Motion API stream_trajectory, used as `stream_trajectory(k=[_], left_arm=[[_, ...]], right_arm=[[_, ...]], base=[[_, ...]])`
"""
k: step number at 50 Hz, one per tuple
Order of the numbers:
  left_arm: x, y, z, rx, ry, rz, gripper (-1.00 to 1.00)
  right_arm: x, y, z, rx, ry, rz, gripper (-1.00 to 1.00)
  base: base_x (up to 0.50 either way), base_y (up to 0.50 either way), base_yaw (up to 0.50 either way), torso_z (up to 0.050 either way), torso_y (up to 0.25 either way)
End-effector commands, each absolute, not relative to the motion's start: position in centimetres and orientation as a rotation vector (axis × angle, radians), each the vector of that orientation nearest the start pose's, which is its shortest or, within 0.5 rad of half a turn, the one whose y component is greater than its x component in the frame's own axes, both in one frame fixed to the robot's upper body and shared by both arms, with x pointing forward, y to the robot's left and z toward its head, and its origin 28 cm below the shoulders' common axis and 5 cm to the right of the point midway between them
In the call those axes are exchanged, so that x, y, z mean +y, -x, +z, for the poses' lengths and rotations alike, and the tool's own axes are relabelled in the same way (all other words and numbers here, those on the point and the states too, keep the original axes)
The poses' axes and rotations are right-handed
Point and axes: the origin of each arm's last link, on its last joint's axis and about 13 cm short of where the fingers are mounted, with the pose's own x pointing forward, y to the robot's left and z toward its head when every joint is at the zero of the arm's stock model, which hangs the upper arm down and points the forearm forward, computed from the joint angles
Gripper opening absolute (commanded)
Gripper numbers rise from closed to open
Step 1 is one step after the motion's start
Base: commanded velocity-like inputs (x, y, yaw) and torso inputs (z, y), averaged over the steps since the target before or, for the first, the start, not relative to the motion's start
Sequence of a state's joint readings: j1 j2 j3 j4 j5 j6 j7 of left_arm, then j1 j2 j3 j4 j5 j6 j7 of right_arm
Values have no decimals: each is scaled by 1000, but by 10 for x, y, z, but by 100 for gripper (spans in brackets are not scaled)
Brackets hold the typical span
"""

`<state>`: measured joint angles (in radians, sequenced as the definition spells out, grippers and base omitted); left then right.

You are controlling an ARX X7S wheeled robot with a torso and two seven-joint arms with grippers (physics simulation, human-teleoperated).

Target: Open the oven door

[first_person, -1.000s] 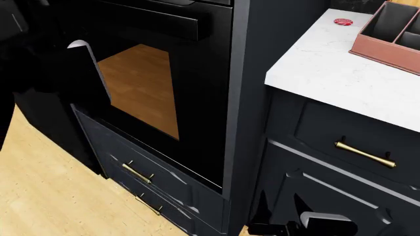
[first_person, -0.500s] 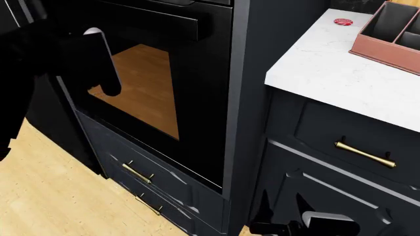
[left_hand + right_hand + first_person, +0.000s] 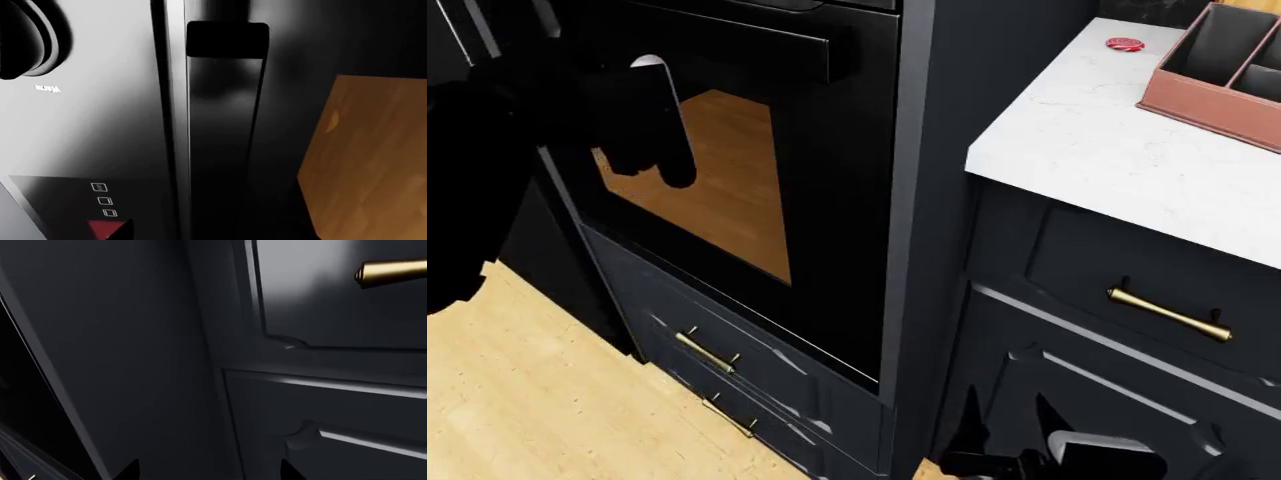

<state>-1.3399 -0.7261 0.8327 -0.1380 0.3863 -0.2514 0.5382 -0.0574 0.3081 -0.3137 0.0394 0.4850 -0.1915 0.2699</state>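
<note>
Oven door fills the upper left of the head view, shut, its bar handle along the top. My left gripper hangs just under that bar to grab it; I cannot tell if it is open. My right gripper waits low, fingers apart

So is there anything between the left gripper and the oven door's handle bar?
Nothing shows between them. In the left wrist view the handle bar fills the middle unobstructed; in the head view the left gripper hangs before the oven door, just below it.
</note>
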Motion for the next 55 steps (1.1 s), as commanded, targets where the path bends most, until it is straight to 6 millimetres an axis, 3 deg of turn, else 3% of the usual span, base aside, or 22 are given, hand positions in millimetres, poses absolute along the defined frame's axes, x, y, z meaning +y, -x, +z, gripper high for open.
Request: stream_trajectory(k=[1,55], left_arm=[[307,-350,345,-232,-1514,-241,100],[283,-385,350,-250,-1550,-302,100]], right_arm=[[-111,-185,-1,51,-197,-26,100],[-119,-183,-3,45,-210,-68,100]], base=[[0,0,0,0,0],[0,0,0,0,0]])
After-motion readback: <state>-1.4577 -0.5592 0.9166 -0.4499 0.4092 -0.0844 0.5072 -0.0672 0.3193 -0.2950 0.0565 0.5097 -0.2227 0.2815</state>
